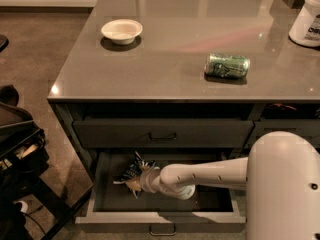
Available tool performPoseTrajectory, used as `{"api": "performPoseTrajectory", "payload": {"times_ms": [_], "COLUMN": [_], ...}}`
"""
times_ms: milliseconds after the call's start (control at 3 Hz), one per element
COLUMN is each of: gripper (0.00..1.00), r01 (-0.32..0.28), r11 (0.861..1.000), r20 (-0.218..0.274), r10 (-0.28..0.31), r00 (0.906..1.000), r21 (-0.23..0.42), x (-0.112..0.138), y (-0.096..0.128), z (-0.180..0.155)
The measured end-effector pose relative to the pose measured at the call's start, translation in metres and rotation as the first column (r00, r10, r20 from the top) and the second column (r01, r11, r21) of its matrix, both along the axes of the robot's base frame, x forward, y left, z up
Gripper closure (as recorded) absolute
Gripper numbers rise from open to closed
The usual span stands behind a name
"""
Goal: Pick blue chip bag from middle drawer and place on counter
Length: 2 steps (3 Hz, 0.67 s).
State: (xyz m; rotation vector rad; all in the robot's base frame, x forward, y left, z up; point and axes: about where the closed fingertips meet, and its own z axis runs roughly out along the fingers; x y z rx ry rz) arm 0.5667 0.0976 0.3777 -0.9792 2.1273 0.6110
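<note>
The middle drawer (160, 218) is pulled open below the counter (165, 54). The blue chip bag (128, 170), crumpled dark foil with pale edges, lies at the left of the drawer's dark interior. My arm reaches in from the right. The gripper (138, 181) is low inside the drawer, right at the bag and touching it. The wrist hides part of the bag.
A green soda can (227, 65) lies on its side on the counter's right. A white bowl (121, 31) sits at the far left, and a white container (306, 18) at the right edge. The drawer above (162, 133) is closed. Dark gear (19, 144) stands on the floor at the left.
</note>
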Motion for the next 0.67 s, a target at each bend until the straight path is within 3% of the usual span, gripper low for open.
{"api": "performPoseTrajectory", "payload": {"times_ms": [333,667], "gripper": [1.00,1.00], "r01": [0.079,0.166], "r11": [0.997,0.986], "r20": [-0.066,-0.125], "r10": [-0.078,-0.166], "r00": [0.9948,0.9781], "r21": [0.012,-0.010], "x": [-0.023,-0.068], "y": [-0.033,-0.063], "z": [0.032,0.077]}}
